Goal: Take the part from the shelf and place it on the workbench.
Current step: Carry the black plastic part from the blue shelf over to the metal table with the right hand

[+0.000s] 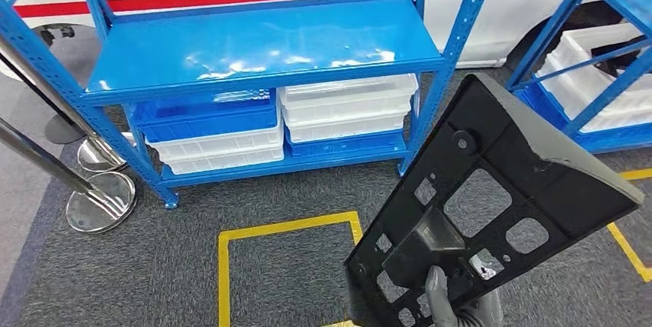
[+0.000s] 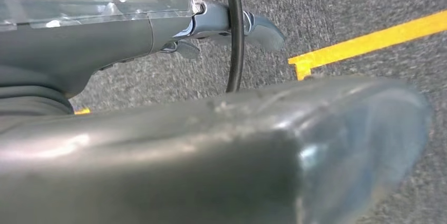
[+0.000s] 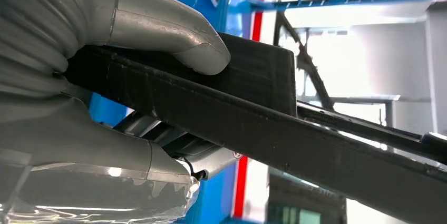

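I have the part [image 1: 492, 204], a flat black plastic panel with cut-out windows, clamped in my right hand [image 1: 454, 304]. My thumb [image 3: 174, 34] presses on one face near its narrow end and my other fingers [image 3: 105, 145] back it from the opposite face, so the wide end fans up and away from me. I judge that hold keeps the long panel clear of my body while I carry it, though a grip so far toward one end leaves much of the panel unsupported, and it could swing or slip.

Taking the blue shelf [image 1: 261, 42] as my landmark: the part is off it, held in the air in front of its right post and above the grey carpet. The yellow floor marking [image 1: 288, 227] lies on the carpet in front of the shelf, just beside the part's lower end. White and blue bins [image 1: 346, 108] sit stacked on the shelf's lower level.

My left hand [image 2: 211, 150] hangs over the carpet near a yellow line (it holds nothing I can see, but whether its fingers are apart or curled I cannot tell). The pick looks done; the workbench remains to be found.
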Available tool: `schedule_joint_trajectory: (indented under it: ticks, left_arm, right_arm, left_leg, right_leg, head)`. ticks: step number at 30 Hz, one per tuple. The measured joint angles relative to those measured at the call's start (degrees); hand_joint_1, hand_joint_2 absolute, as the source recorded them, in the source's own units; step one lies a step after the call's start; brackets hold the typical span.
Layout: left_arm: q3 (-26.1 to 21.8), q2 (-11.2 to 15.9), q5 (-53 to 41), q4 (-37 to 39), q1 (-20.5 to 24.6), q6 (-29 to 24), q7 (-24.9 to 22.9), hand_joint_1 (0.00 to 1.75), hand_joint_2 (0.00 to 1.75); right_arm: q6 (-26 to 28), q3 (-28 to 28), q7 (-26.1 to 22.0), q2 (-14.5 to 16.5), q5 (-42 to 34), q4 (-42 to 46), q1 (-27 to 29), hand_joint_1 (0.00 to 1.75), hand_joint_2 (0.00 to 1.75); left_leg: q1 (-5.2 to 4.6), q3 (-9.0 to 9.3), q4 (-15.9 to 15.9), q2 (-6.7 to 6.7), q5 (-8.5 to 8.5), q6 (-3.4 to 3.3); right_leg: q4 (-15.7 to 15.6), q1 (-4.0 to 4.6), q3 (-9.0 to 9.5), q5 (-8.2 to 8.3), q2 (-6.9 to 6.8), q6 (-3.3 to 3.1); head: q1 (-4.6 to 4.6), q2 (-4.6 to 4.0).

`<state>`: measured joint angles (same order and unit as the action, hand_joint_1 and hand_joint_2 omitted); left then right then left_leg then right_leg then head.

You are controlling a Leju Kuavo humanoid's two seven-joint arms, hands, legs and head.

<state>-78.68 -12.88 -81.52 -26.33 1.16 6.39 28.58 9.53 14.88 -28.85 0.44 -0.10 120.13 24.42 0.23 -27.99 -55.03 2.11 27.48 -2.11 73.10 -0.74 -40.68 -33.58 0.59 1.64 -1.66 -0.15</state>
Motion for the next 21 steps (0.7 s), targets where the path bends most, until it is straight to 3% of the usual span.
schedule_joint_trajectory:
  ticks: [1, 3, 8, 10, 11, 12, 14, 15, 16, 17, 18, 19, 20, 21]
  left_arm:
    - [-0.08, -0.01, 0.02, -0.01, 0.01, 0.02, -0.01, 0.00, 0.00]
    - [-0.15, -0.03, 0.03, -0.01, 0.09, 0.06, -0.02, 0.00, 0.00]
    - [-0.15, -0.04, 0.04, -0.01, 0.11, 0.09, -0.02, 0.00, 0.00]
    - [-0.21, -0.13, 0.16, -0.03, 0.19, 0.19, -0.03, 0.00, 0.00]
    - [-0.43, -0.17, 0.31, -0.09, 0.34, 0.25, -0.05, 0.00, 0.00]
    - [-0.72, -0.22, 0.49, -0.20, 0.47, 0.31, -0.08, 0.00, 0.00]
    - [-1.39, -0.26, 0.74, -0.48, 0.52, 0.50, -0.21, 0.00, 0.00]
    - [-1.59, -0.29, 0.78, -0.64, 0.39, 0.62, -0.27, 0.00, 0.00]
    - [-1.77, -0.31, 0.78, -0.79, 0.26, 0.75, -0.32, 0.00, 0.00]
    - [-1.96, -0.33, 0.78, -0.95, 0.16, 0.83, -0.36, 0.00, 0.00]
    - [-2.14, -0.33, 0.78, -1.08, 0.14, 0.86, -0.37, 0.00, 0.00]
    - [-2.33, -0.33, 0.78, -1.16, 0.16, 0.87, -0.38, 0.00, 0.00]
    - [-2.50, -0.31, 0.77, -1.20, 0.20, 0.85, -0.39, 0.00, 0.00]
    - [-2.63, -0.28, 0.72, -1.21, 0.25, 0.82, -0.38, 0.00, 0.00]
  right_arm:
    - [-0.03, -0.05, 0.00, 0.00, 0.03, -0.05, 0.35, 1.75, 1.75]
    - [-0.04, -0.11, 0.00, 0.00, 0.08, -0.12, 0.76, 1.75, 1.75]
    - [-0.04, -0.12, 0.00, 0.00, 0.09, -0.13, 0.82, 1.75, 1.75]
    - [-0.05, -0.26, 0.07, 0.02, 0.31, -0.14, 0.91, 1.75, 1.75]
    - [-0.09, -0.54, 0.27, 0.26, 1.13, -0.14, 1.46, 1.75, 1.75]
    - [-0.12, -0.85, 0.51, 0.72, 2.14, -0.13, 2.25, 1.75, 1.75]
    - [-0.18, -1.50, 0.85, 1.89, 4.03, -0.06, 4.01, 1.75, 1.75]
    - [-0.27, -1.73, 0.79, 2.34, 4.26, 0.03, 4.54, 1.75, 1.75]
    - [-0.45, -2.04, 0.65, 2.68, 4.29, 0.11, 4.94, 1.75, 1.75]
    - [-0.84, -2.46, 0.50, 3.02, 4.32, 0.20, 5.32, 1.75, 1.75]
    - [-1.39, -2.90, 0.39, 3.36, 4.44, 0.27, 5.60, 1.75, 1.75]
    - [-2.09, -3.37, 0.28, 3.74, 4.72, 0.31, 5.78, 1.75, 1.75]
    - [-2.81, -3.80, 0.22, 4.14, 5.10, 0.34, 5.86, 1.75, 1.75]
    - [-3.40, -4.15, 0.15, 4.51, 5.58, 0.39, 5.90, 1.75, 1.75]
  left_leg:
    - [0.01, -0.14, -0.16, 0.79, 0.06, 0.06]
    - [0.05, -0.25, -0.36, 1.73, 0.17, 0.19]
    - [0.06, -0.26, -0.42, 1.99, 0.22, 0.27]
    - [-0.04, -0.27, -1.00, 2.91, 0.68, 0.84]
    - [-0.12, -0.19, -1.37, 3.77, 1.05, 1.43]
    - [-0.08, -0.53, -2.79, 3.18, 2.34, 2.15]
    - [0.17, -2.78, -8.78, 0.57, 6.37, 3.14]
    - [0.32, -4.66, -13.24, -1.20, 8.78, 3.36]
    - [0.36, -6.27, -16.95, -1.53, 10.18, 3.44]
    - [0.39, -7.20, -19.11, -1.64, 10.52, 3.46]
    - [0.41, -7.06, -18.87, -1.69, 9.61, 3.42]
    - [0.46, -5.88, -16.36, -1.96, 7.69, 3.33]
    - [0.56, -4.03, -12.34, -2.77, 5.36, 3.19]
    - [0.67, -2.24, -8.35, -4.39, 3.67, 3.04]
  right_leg:
    - [0.58, -0.22, -0.07, 0.32, -0.20, 0.25]
    - [-1.26, -0.52, 1.16, 1.99, -0.53, 0.54]
    - [-2.63, -0.60, 1.96, 2.79, -0.67, 0.61]
    - [-8.90, -0.44, 5.33, 4.56, -2.79, 0.24]
    - [-11.98, -0.32, 6.88, 5.52, -3.20, -0.48]
    - [-14.97, -0.28, 8.28, 6.50, -3.34, -1.35]
    - [-15.04, -0.36, 7.79, 6.98, -1.02, -2.85]
    - [-15.05, -0.41, 7.59, 7.15, -0.22, -3.09]
    - [-14.97, -0.38, 7.43, 7.23, 0.52, -3.18]
    - [-14.86, -0.36, 7.32, 7.29, 1.31, -3.21]
    - [-14.72, -0.37, 7.25, 7.32, 2.09, -3.20]
    - [-14.55, -0.40, 7.22, 7.34, 2.95, -3.16]
    - [-14.38, -0.44, 7.20, 7.37, 3.80, -3.07]
    - [-14.20, -0.41, 7.09, 7.42, 4.60, -2.86]
  head:
    - [0.00, 0.00]
    - [0.00, 0.00]
    - [0.00, 0.00]
    - [-0.01, 0.00]
    - [-0.01, 0.00]
    - [-0.01, 0.00]
    - [-0.02, 0.00]
    - [-0.02, 0.00]
    - [-0.02, 0.00]
    - [-0.02, 0.00]
    - [-0.02, 0.00]
    - [-0.02, 0.00]
    - [-0.02, 0.00]
    - [-0.01, 0.00]
